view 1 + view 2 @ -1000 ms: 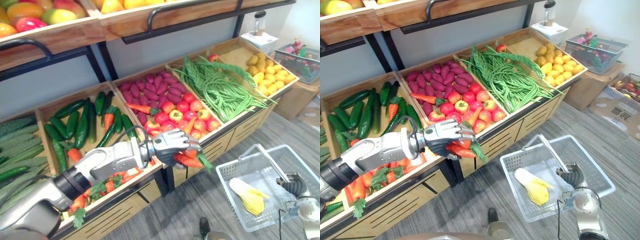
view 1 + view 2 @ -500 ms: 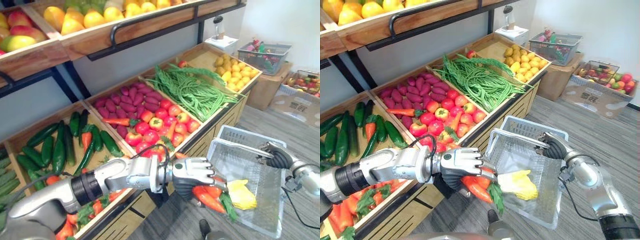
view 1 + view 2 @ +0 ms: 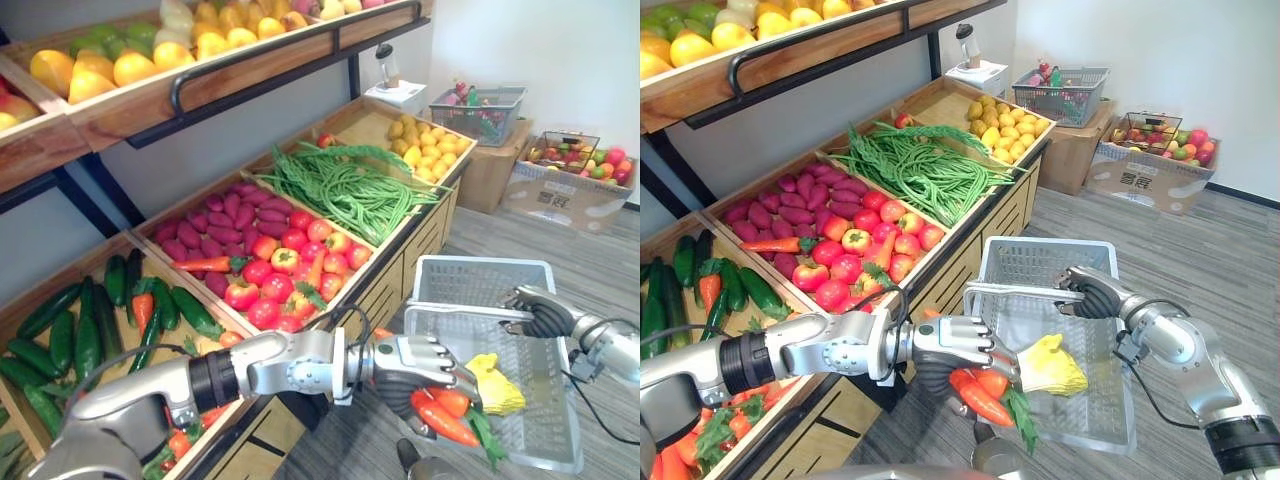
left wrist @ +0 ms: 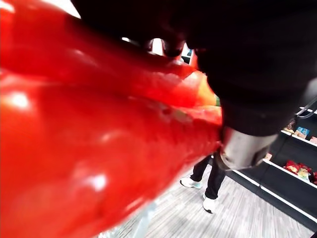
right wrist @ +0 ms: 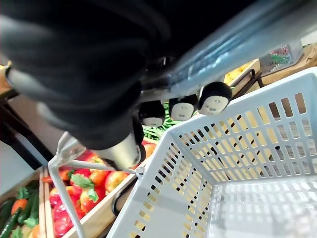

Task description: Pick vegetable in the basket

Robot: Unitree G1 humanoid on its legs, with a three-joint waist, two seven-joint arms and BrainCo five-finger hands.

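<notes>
Moved off the bench (image 3: 970,250) within the last second: carrots (image 3: 445,418), earlier over its front edge, now at the near-left rim of the basket (image 3: 482,266). Raised and tipped toward the bench over the same span: the basket itself. Camera also swung to the right.

Eye views:
- Left robot hand (image 3: 950,347) reaching in from lower left, fingers curled over the carrots from above, green tops hanging below.
- Carrots just beside yellow vegetable (image 3: 1051,366), the latter lying inside the basket against its near side. Touching or apart: not readable. Past the rim or short of it: likewise not readable.
- Right robot hand (image 3: 1090,296) at the far side, closed round the handle (image 3: 1025,287), basket held above the grey floor (image 3: 600,240).
- On the bench behind: bins of cucumbers (image 3: 90,330), tomatoes (image 3: 265,275) and green beans (image 3: 350,190).

Left wrist view, detail not given by the eye views:
- Glossy red-orange carrot skin pressed close against the dark cover.
- Beyond it, a person's legs (image 4: 210,181) in dark trousers and white shoes on the floor, dark shelves (image 4: 292,163) behind.

Right wrist view:
- Dark fingertips (image 5: 181,106) wrapped round the handle bar.
- White slotted basket wall just beneath them.
- Tomato bin visible past the basket corner.
</notes>
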